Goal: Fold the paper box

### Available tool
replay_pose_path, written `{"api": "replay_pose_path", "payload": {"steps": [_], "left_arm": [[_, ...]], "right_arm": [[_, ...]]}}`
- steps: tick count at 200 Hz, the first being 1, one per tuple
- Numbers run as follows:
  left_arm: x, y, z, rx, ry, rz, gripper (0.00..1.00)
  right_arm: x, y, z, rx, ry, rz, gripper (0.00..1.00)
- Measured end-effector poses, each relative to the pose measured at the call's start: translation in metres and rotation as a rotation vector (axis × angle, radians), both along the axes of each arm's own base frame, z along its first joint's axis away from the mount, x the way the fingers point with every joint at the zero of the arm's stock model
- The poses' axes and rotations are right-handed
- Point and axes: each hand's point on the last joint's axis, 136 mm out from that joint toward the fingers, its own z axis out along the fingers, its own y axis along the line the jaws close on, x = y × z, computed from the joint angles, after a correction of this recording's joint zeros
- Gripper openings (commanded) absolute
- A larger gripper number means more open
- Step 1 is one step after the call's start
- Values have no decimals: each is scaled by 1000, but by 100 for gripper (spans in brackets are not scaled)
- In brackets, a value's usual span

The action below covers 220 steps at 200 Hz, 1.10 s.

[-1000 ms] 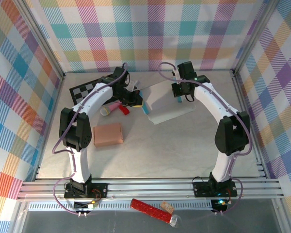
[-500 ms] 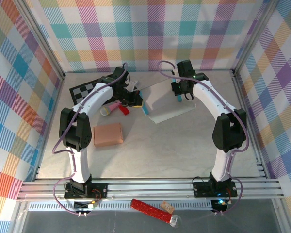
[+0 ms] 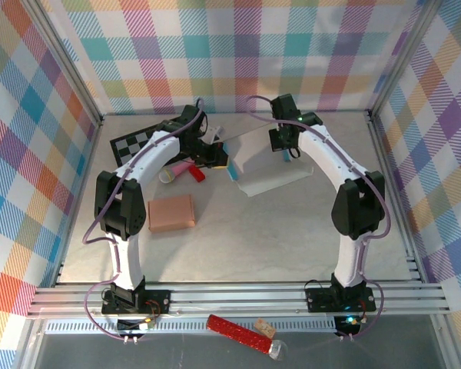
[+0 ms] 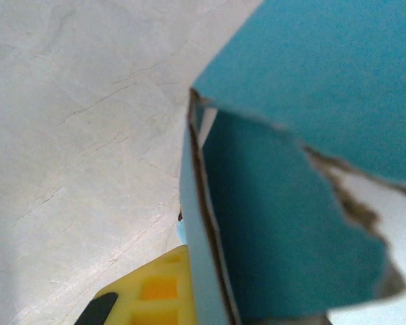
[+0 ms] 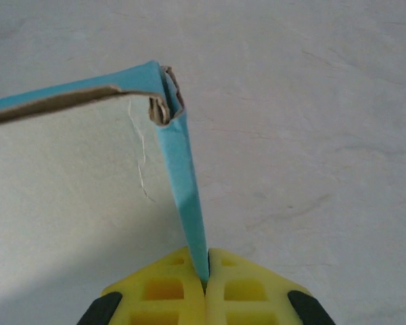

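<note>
- Desk [image 3: 276,231], near to far: tan block [image 3: 170,213] on the near left. The paper box [image 3: 265,165] is at the far middle, between the 2 arms.
- Left gripper [image 3: 217,159] is at the box's left end. In the left wrist view 1 yellow finger [image 4: 155,291] lies flat against a teal wall and the other is hidden behind the card. Judged clamped on that wall.
- Right gripper [image 5: 206,284] has its jaws pressed together on a thin teal flap [image 5: 183,183] at the box's right end, edge-on between the pads.
- Handling (judgement): light, thin card. It is stiff along a panel but hinges freely at creases, so it will sag or swing if held at 1 point only. It tears easily. Best holds are flap edges close to a fold line, 1 at each end. Avoid the frayed corner [image 5: 164,101], where the layers are crumpled and a loose fibre hangs.
- Looks: white on the broad face held above the desk, teal on the raised walls, brown raw core at cut edges. Partly erected: left wall and right flap up, the rest flat. Torn, ragged rim [image 4: 338,189] on 1 teal panel.
</note>
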Motion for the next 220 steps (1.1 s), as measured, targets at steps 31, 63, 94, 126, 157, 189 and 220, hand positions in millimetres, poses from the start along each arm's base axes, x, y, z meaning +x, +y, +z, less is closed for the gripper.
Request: {"api": "replay_pose_path", "payload": {"steps": [31,63,94,126,157,189,220], "left_arm": [[0,-5,4,-8,-8,-4,0],[0,-5,4,-6,0,4,0],[-1,-3,2,7,7,9,0],[1,2,-2,40,4,31,0],[0,2,-13,90,11,60,0],[-9,-4,-48,158,29,85,0],[-12,-9,-83,178,55,110,0]], "right_arm": [[-5,-5,-4,-95,-2,-104,0],[-8,-1,2,-160,-35,-131,0],[-8,5,1,-133,-31,-117,0],[-10,11,-5,-92,-13,-83,0],[-33,4,-19,-58,-1,-90,0],[-65,-9,-38,-7,3,-120,0],[-79,-11,-61,13,46,-132,0]]}}
